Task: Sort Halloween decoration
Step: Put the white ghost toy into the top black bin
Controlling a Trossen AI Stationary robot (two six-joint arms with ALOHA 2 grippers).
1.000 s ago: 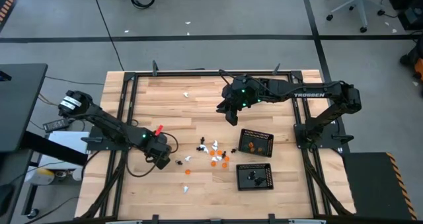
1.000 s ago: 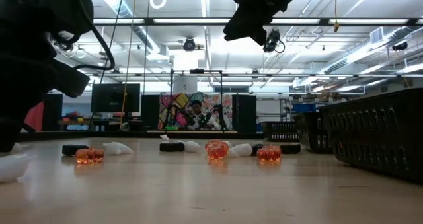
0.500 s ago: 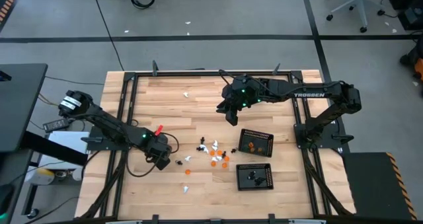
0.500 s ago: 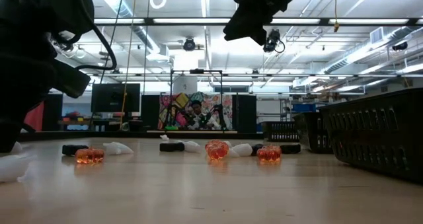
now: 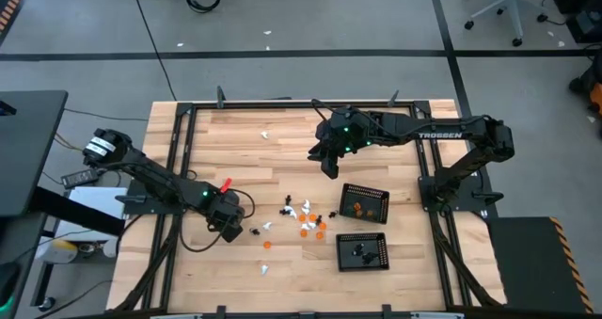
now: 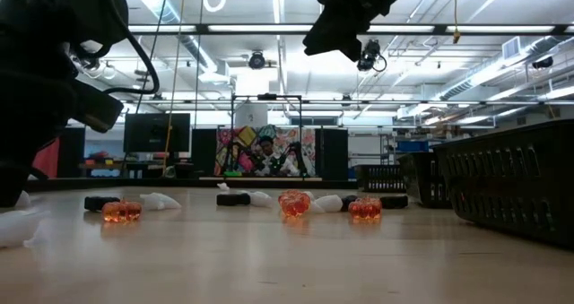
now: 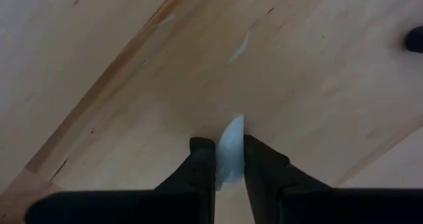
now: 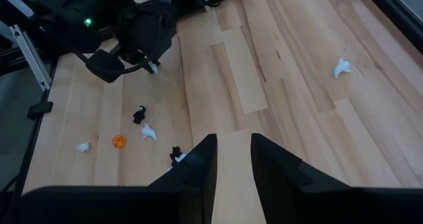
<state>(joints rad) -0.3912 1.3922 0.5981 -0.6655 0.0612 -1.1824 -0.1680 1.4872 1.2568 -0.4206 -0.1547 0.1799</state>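
Tiny white, orange and black figures [image 5: 303, 215] lie scattered on the wooden table's middle, seen level in the low view [image 6: 293, 203]. My left gripper [image 5: 231, 232] is low over the table at the near left, shut on a white figure [image 7: 229, 151]. It also shows in the right wrist view [image 8: 153, 67]. My right gripper [image 5: 329, 168] hangs high above the table's middle, open and empty [image 8: 233, 161]. One black mesh tray [image 5: 364, 203] holds orange figures. A second tray [image 5: 363, 251] holds black ones. My left gripper pinches the white figure's two sides [image 7: 225, 164] between its two fingers, which point down at the table. The figure's pointed end [image 7: 238, 121] sticks out past the fingertips. Whether it still touches the wood, I cannot tell.
Single white figures lie apart at the far side [image 5: 266, 132] and near the front edge [image 5: 264, 269]. A black figure [image 5: 255, 231] lies just right of my left gripper. The two trays stand at the right. A black metal frame [image 5: 282, 103] rims the table.
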